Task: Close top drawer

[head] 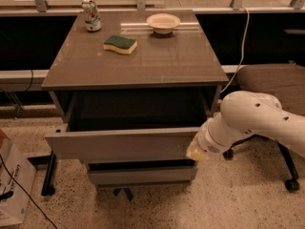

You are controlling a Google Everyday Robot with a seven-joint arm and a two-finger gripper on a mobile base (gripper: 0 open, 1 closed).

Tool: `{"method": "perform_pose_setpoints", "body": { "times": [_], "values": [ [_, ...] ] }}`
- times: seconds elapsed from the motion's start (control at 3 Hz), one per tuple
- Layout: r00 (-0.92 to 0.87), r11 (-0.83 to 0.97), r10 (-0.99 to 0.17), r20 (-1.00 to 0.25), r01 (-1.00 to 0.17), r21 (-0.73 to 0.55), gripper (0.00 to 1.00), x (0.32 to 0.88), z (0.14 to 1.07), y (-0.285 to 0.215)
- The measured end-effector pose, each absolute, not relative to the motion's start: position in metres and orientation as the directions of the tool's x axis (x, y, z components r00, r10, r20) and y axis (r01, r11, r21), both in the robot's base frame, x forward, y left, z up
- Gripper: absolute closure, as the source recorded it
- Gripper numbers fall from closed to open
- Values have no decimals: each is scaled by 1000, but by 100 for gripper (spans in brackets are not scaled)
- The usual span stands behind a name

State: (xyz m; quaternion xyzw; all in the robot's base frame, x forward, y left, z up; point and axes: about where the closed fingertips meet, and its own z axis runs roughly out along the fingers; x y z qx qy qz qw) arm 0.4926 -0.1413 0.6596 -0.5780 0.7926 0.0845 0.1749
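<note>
The top drawer [121,145] is a wide grey drawer with a flat, handle-less front. It stands partly open under the tabletop [143,63], and its inside is dark. My white arm comes in from the right. My gripper [194,151] sits at the right end of the drawer front, touching or very close to it. Its tip is visible.
A narrower grey drawer front [143,175] sits below. On the tabletop are a green-and-yellow sponge [120,44], a white bowl [163,23] and a can [90,15]. A wheeled chair [279,87] stands at the right, a cardboard box [12,182] at the lower left.
</note>
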Motion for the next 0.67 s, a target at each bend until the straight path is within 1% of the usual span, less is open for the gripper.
{"method": "perform_pose_setpoints", "body": {
  "times": [0.33, 0.67],
  "values": [
    [-220, 327, -866, -448, -928, -178, 100, 531, 662, -132],
    [-204, 359, -840, -502, -904, -233, 100, 555, 661, -133]
  ]
}}
